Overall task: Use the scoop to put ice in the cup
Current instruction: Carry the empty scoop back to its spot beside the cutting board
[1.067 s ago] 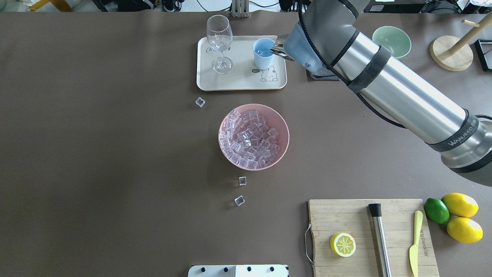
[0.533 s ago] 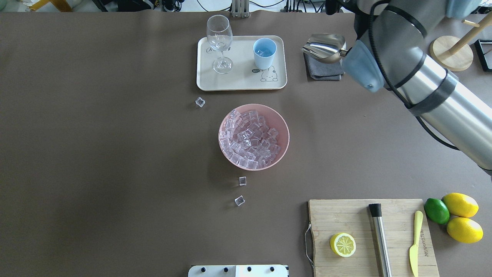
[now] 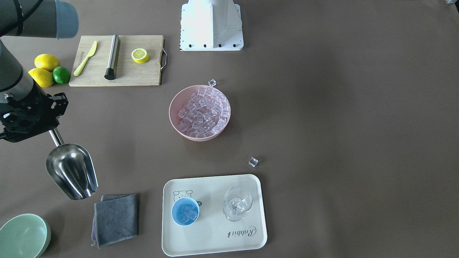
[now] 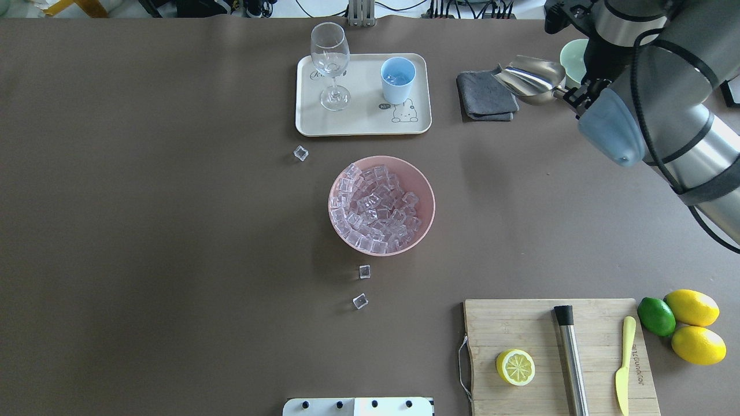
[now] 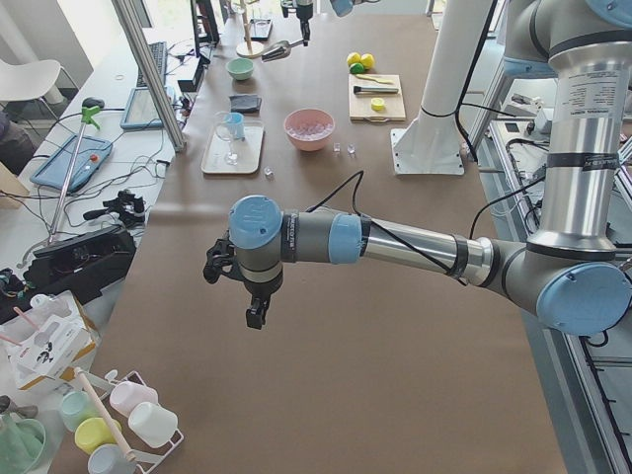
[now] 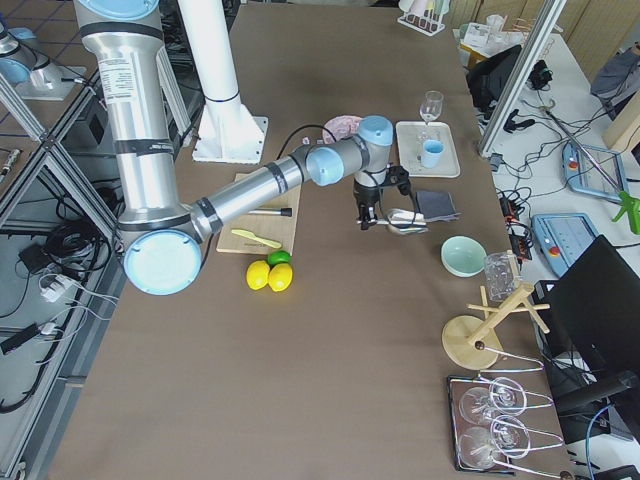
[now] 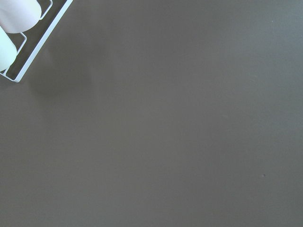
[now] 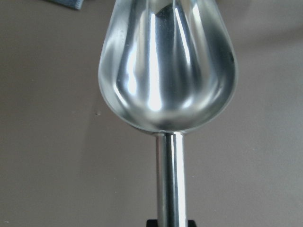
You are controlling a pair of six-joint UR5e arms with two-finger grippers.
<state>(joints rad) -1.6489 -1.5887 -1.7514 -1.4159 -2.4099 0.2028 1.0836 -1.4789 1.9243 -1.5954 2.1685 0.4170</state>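
Hanging far left, the left claw [image 5: 255, 314] may be open or closed; I cannot tell. The cup [image 4: 398, 78] has some ice [image 3: 186, 214] inside, and the pink bowl [image 4: 426, 195] holds lots more. Far right, the right claw [image 4: 572, 95] squeezes the empty scoop [image 4: 529, 78], so putting it down looks next.

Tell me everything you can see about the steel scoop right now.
The scoop is polished, mirror-like steel, with a rounded trough-shaped bowl on a short cylindrical handle. The bowl is empty. The right pincer grips the end of the handle and holds the scoop above the table, hollow side up, with its open mouth pointing toward the grey cloth. Only the pincer appears to touch it.
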